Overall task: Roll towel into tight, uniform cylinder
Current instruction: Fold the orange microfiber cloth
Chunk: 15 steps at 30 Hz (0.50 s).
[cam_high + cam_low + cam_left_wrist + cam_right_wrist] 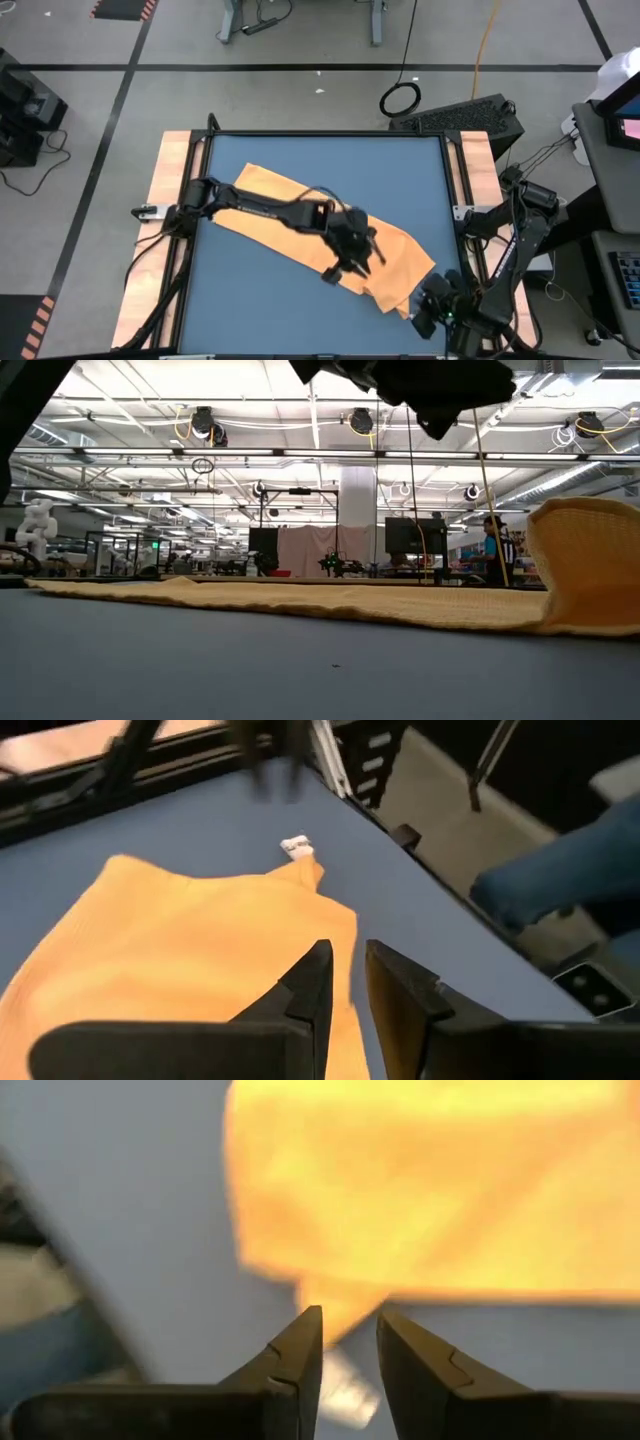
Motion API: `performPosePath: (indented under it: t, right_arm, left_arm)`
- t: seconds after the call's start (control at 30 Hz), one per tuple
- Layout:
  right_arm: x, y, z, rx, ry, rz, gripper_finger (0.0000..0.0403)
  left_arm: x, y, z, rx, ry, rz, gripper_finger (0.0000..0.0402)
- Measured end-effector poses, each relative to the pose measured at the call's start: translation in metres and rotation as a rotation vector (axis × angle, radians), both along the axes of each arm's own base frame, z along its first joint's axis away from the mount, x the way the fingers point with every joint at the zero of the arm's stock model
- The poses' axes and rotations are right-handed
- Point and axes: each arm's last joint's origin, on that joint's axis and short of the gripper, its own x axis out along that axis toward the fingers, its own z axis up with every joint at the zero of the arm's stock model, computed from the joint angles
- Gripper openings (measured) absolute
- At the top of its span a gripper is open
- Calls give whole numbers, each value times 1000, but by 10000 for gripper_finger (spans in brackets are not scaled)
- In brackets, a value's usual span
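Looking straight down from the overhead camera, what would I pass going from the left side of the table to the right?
Wooden table edge → towel, stretching diagonally across the blue mat → left claw, above the towel → right claw, by the towel's corner.

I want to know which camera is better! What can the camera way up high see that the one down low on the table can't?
Only the high view shows both arms whole: the left gripper over the towel's middle, the right gripper by the towel's near corner, and the towel's long slanted shape on the table. Only the low view shows the room behind and one end of the towel humped up. Both show the orange-yellow towel on the blue table.
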Motion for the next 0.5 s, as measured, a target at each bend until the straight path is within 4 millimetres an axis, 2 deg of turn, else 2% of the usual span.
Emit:
performPosePath:
  t: [0.2,0.27,0.4,0.5]
  right_arm:
    - [5,5,-21,-147,-40,8,88]
    - [7,10,-29,-112,-33,-31,88]
    - [14,24,-46,-4,-75,-112,88]
    - [21,36,-63,70,-114,-159,88]
  left_arm:
    - [-3,-58,-12,235,-103,65,68]
    - [-7,-77,-11,256,-122,91,68]
    - [-22,-116,-12,253,-116,37,71]
    - [-31,-140,-17,278,-127,23,91]
